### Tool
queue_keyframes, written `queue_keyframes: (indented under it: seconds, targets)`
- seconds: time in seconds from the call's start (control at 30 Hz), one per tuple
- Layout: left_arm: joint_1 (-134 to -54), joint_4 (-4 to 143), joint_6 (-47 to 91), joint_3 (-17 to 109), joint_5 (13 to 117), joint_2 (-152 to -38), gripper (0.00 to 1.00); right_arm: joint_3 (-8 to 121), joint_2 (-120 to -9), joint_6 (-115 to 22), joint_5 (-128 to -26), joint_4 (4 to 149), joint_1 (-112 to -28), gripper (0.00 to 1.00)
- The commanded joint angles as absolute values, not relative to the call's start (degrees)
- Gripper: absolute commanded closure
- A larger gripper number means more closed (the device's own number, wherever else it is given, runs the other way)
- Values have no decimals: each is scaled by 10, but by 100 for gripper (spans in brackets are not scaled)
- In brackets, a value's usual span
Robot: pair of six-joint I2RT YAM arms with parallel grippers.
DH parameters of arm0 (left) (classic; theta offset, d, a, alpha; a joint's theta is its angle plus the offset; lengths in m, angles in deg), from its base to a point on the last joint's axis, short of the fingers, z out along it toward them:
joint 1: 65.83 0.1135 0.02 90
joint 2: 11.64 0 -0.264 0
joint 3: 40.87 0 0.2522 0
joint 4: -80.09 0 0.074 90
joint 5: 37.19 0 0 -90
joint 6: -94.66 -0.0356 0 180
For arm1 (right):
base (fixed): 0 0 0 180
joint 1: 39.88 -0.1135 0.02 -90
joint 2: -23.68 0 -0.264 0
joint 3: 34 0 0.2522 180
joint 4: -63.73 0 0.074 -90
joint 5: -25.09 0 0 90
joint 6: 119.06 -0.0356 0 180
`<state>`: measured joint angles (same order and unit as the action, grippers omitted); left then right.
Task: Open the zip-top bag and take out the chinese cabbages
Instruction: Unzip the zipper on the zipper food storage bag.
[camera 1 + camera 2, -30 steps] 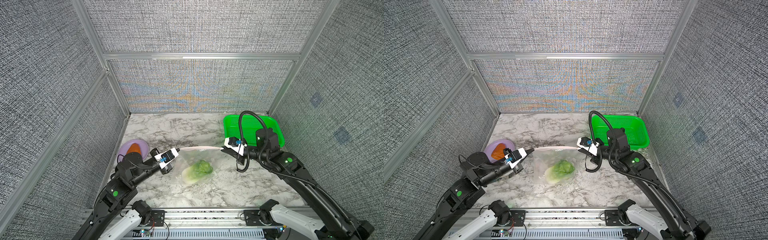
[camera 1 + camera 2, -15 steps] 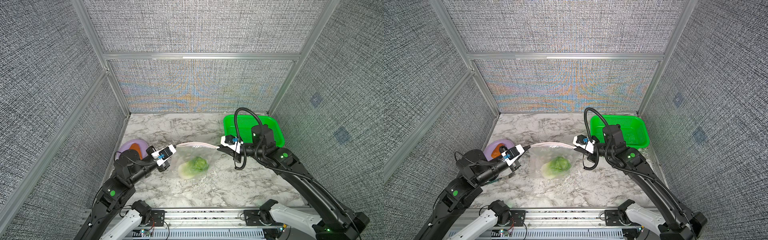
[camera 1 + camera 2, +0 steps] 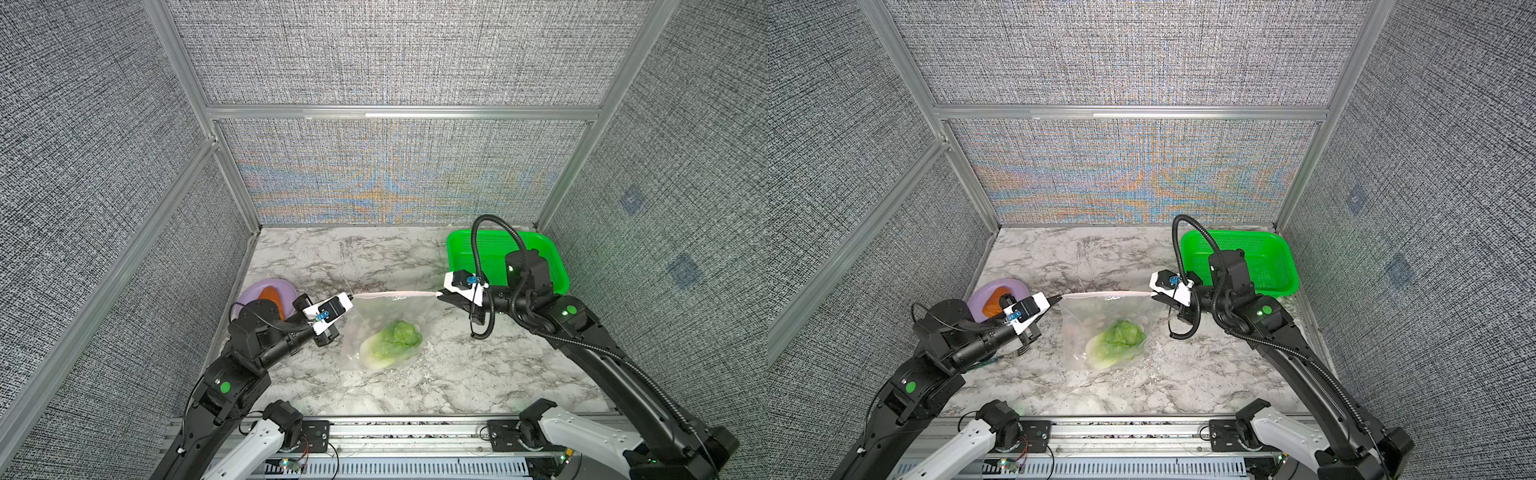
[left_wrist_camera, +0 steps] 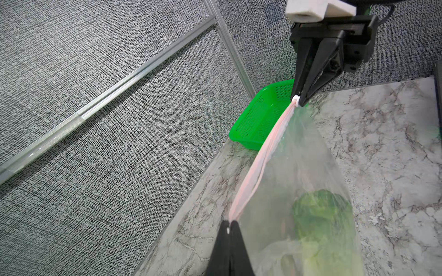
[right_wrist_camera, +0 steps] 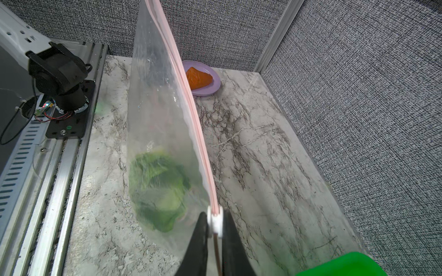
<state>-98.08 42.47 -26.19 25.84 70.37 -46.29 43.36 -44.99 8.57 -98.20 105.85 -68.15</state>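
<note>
Tabletop [image 3: 332,257] of veined marble carries at far left a lilac plate [image 3: 254,291], whose orange wedge [image 3: 272,296] is half hidden behind the left arm [image 3: 270,340] in both top views. Next, the left gripper [image 3: 351,296] pinches one end of the pink zip strip [image 3: 395,294]. The zip-top bag [image 3: 390,316] hangs from that strip and sags to the table, with the chinese cabbage [image 3: 390,344] low inside it, blurred by plastic. The right gripper [image 3: 439,294] clamps a small white slider [image 5: 216,221] at the strip's other end. Whether the zip is parted is hard to tell. The right arm [image 3: 582,332] partly covers the green basket [image 3: 494,249] at far right.
</note>
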Motion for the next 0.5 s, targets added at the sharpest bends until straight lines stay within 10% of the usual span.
queue_keyframes:
  seconds: [0.0,0.47]
  targets:
    - [-978,441,-255,254,702,-462,100,430,-451,89,-973,1058,-678,100]
    - [-971,454,-252,251,708,-479,100,431,-455,96,-944,1069,-673,100]
